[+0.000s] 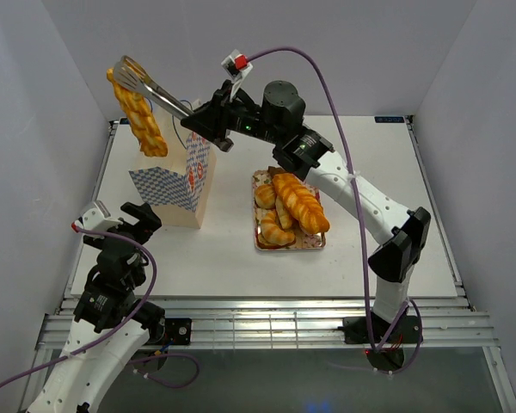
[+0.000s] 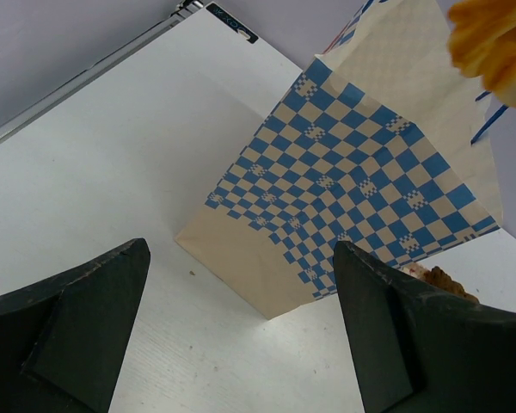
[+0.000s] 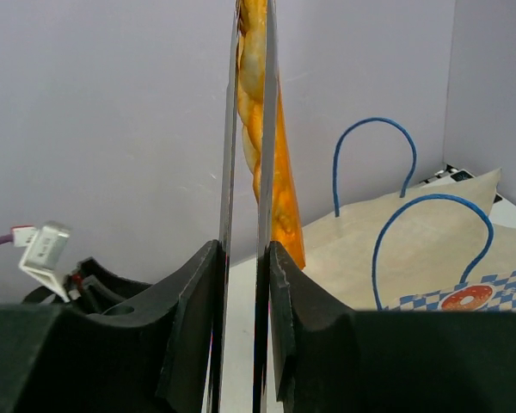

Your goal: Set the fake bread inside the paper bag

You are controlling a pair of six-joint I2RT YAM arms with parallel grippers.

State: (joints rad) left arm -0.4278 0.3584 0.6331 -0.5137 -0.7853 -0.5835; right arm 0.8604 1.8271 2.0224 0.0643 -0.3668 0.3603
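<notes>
My right gripper [image 1: 208,120] is shut on a pair of metal tongs [image 1: 150,86]. The tongs pinch a long golden twisted loaf of fake bread [image 1: 138,112], which hangs in the air above and left of the paper bag [image 1: 176,185]. In the right wrist view the tongs [image 3: 245,172] run up between my fingers [image 3: 241,318], with the loaf [image 3: 271,172] behind them and the bag [image 3: 413,249] lower right. Several more breads [image 1: 299,202] lie on the floral tray [image 1: 288,247]. My left gripper [image 1: 133,219] is open and empty beside the bag's upper part.
The bag stands upright with blue cord handles [image 3: 374,163] raised. The tray sits just right of the bag. Purple walls close in on the left, back and right. My right arm reaches over the tray. The loaf's tip [image 2: 494,43] shows in the left wrist view.
</notes>
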